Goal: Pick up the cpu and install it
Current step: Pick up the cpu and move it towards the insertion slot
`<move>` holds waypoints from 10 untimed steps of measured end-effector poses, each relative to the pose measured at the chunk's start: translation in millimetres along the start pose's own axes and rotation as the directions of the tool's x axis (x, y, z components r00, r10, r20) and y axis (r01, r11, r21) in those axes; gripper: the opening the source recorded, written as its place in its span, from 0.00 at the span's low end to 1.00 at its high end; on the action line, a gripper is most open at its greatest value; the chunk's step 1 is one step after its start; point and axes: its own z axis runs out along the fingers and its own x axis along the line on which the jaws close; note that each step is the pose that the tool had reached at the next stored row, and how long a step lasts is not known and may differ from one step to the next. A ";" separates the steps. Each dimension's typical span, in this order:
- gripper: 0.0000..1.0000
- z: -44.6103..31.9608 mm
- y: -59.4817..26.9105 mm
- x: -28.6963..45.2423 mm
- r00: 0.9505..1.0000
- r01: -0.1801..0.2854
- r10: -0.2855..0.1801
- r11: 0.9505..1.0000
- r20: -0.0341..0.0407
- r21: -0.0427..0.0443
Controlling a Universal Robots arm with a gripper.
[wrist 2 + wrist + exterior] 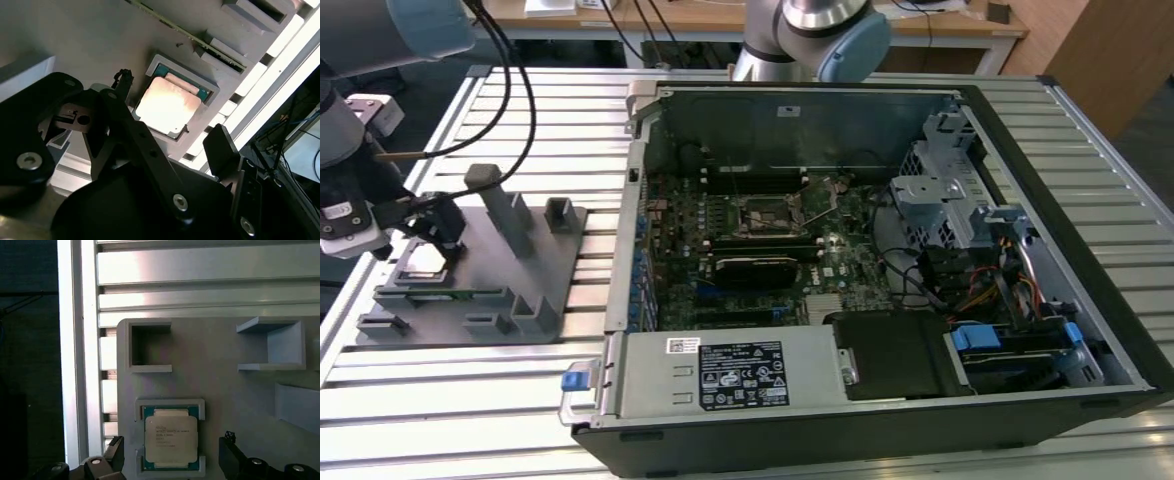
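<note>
Pincer (172,447) spread wide, holding nothing. In both wrist views its two black fingers (116,452) stand one to each side of the cpu (170,439), with a strip of grey holder showing between each fingertip and the chip. No contact seen.

The cpu lies flat in a shallow framed recess of the grey holder block (225,390), silvery metal top upward with a green rim around it. The recess sits near the holder's edge, next to the bare slats of the desk (200,280). In the second wrist view the cpu (167,105) catches a pale glare between the fingertips, the pincer (170,107) straddling it and one finger (220,145) dark in front of the bright slats.

Exterior view: the pincer (438,235) hangs low over the holder block (547,290) at the exterior view's left, close by the block's tall upright post (500,205). The block rests on the slatted metal desk (454,400), just beside the open computer case (854,440). The case lies on its side with the motherboard exposed. The black socket (765,214) with its metal frame is near the middle of the board, well apart from the pincer. Black cables (520,90) trail from the arm across the desk.
</note>
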 end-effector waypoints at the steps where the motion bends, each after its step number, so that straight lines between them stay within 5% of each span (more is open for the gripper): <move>1: 0.84 1.5 0.0 0.0 1.000 0.000 0.000 1.000 0.000 0.000; 4: 0.75 5.3 0.0 -0.1 1.000 0.000 0.000 1.000 0.000 0.000; 10: 0.75 8.2 1.1 0.7 1.000 0.004 -0.004 1.000 0.000 0.000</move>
